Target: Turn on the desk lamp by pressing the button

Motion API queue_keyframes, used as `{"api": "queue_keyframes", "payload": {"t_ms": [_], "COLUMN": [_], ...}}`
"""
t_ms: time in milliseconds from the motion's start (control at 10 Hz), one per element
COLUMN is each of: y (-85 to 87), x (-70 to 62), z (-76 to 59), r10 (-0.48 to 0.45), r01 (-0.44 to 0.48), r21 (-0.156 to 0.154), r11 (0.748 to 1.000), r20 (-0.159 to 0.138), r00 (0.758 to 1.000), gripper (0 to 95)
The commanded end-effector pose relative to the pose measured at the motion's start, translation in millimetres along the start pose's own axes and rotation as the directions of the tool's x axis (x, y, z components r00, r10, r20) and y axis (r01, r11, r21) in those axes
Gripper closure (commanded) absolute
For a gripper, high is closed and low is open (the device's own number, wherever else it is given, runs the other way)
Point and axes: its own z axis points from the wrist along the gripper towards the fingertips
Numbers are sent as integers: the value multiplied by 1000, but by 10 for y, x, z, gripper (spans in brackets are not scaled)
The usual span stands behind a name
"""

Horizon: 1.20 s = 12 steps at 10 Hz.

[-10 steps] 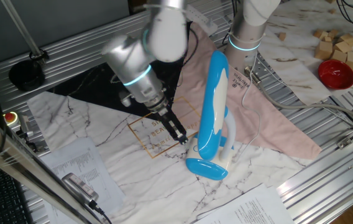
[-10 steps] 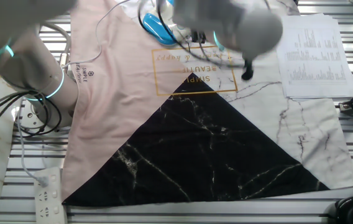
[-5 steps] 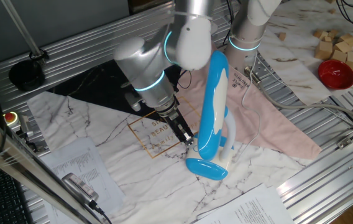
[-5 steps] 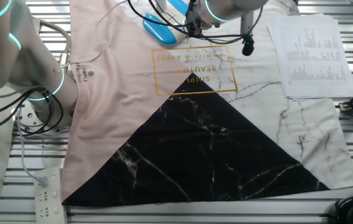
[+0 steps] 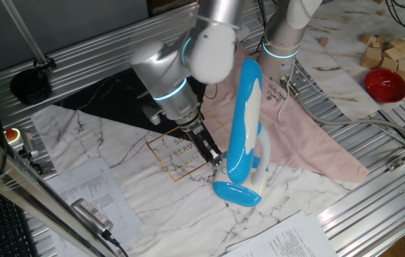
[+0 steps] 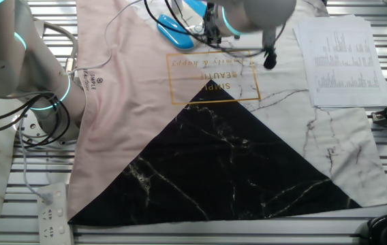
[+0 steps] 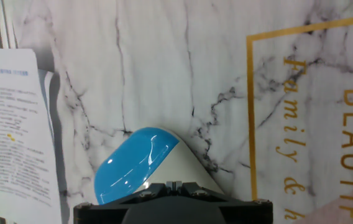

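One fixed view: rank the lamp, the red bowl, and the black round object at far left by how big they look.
1. Lamp, clearly largest.
2 and 3. Red bowl and black round object look about alike; they sit at different distances from the camera, so I won't rank them.

arm casing: glossy silver-grey metal in rounded cylindrical segments (image 5: 161,68), with a smooth white cap (image 5: 212,53) on the elbow joint.
joint rings: thin glowing cyan bands circled the segments, one above the wrist (image 5: 170,91) and one on the white column at the far right (image 5: 281,50).
wrist: a darker grey collar (image 5: 185,118) narrowed toward the hand.
gripper: slim and black (image 5: 212,153), made of long narrow fingers; the hand view showed only a flat black housing (image 7: 173,200) with small screws along its top edge.
cables: thin black leads (image 6: 180,17) ran beside the arm in the other fixed view.
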Motion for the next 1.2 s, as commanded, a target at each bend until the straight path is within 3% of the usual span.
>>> {"api": "queue_keyframes", "payload": {"t_ms": [100,600,800,1000,1100,1200], "y": [11,17,-4,-39,-45,-52], "x": [-10,36,29,18,16,12], "z": [10,54,69,96,101,106], "r10": [33,59,48,38,39,39], "r01": [-32,-56,-47,-34,-36,-37], "r21": [103,80,28,122,107,72], "r11": [994,995,998,992,994,997], "r20": [-6,-30,-34,-33,-30,-28], "r00": [999,998,998,999,999,999], "gripper": [950,950,950,950,950,950]}}
